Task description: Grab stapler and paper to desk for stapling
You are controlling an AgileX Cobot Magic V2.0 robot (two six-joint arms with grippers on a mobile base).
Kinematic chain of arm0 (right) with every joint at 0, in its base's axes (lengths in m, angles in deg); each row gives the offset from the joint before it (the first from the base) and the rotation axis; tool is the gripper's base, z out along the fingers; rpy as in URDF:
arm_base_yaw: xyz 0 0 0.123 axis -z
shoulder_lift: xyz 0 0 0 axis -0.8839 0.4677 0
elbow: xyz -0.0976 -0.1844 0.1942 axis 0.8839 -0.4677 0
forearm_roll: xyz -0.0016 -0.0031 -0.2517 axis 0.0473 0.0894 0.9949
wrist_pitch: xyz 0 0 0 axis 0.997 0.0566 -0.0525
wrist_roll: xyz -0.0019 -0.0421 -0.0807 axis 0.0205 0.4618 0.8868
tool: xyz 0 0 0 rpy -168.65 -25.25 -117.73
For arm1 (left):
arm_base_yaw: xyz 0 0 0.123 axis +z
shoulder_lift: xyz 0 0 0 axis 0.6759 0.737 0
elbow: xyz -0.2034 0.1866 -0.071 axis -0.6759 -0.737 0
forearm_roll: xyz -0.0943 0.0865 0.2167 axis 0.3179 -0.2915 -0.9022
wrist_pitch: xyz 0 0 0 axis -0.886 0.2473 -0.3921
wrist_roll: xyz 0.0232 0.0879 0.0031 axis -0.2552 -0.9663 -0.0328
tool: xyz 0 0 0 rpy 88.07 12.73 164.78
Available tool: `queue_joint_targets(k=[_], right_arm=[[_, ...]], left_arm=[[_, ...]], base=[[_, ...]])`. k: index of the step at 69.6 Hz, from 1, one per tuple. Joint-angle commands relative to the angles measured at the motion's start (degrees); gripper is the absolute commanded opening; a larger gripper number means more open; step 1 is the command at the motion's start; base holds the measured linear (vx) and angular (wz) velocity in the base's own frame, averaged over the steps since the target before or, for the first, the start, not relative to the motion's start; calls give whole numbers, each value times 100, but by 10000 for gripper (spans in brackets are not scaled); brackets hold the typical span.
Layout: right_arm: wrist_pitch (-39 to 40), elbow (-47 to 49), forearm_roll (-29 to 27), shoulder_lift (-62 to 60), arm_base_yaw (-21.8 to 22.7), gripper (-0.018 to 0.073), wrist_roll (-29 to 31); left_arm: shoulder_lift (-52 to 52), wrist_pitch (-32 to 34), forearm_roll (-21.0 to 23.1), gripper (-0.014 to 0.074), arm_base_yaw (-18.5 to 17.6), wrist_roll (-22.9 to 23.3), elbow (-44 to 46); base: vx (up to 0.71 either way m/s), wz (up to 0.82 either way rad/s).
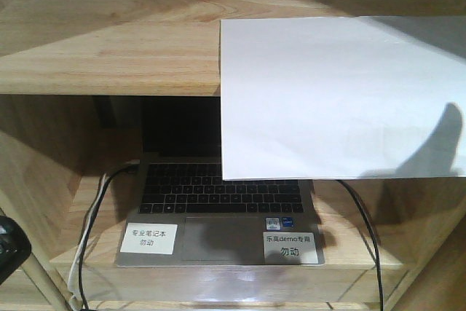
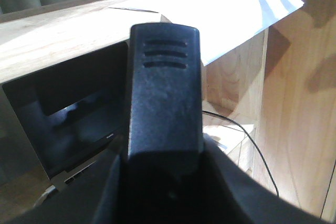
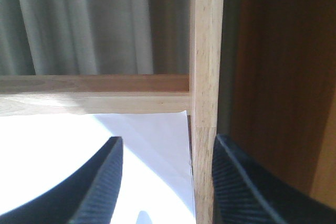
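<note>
Well, the left end effector (image 2: 168, 187) is clamped on the stapler (image 2: 164, 93), which sticks up from between its fingers. The right end effector (image 3: 168, 145) hangs open, the paper (image 1: 335, 100) just ahead of it, lying on the shelf (image 1: 109, 49) and overhanging its edge above the laptop (image 1: 218, 202).

From the front-facing camera we look straight and slightly down at the shelf unit (image 1: 109, 56) from close by, taking in the paper (image 1: 342, 92) that overhangs the upper board and the laptop (image 1: 218, 202) beneath it. From the left wrist we look from lower down, tilted slightly down, past a black part (image 2: 164, 93) that fills the middle; the same paper and the laptop's screen (image 2: 73, 103) show here too. From the right wrist we sit right against the shelf, looking across the paper towards a curtain (image 3: 79, 19), between the right gripper's (image 3: 167, 145) dark fingers (image 3: 105, 182).
</note>
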Motion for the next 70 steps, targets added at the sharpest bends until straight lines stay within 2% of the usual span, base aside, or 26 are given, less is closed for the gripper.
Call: queue_joint_targets(k=[1, 57, 64, 70], right_arm=[[450, 134, -13, 70, 38, 363, 24], [498, 134, -7, 70, 38, 368, 24], [535, 134, -20, 70, 38, 405, 24], [587, 134, -58, 70, 38, 485, 4]], left_arm=[[82, 660, 175, -6, -29, -2, 172], [82, 660, 175, -6, -29, -2, 172], [82, 660, 175, -6, -29, -2, 172], [82, 660, 175, -6, -29, -2, 172]], base=[[0, 0], [0, 0], [0, 0], [0, 0]])
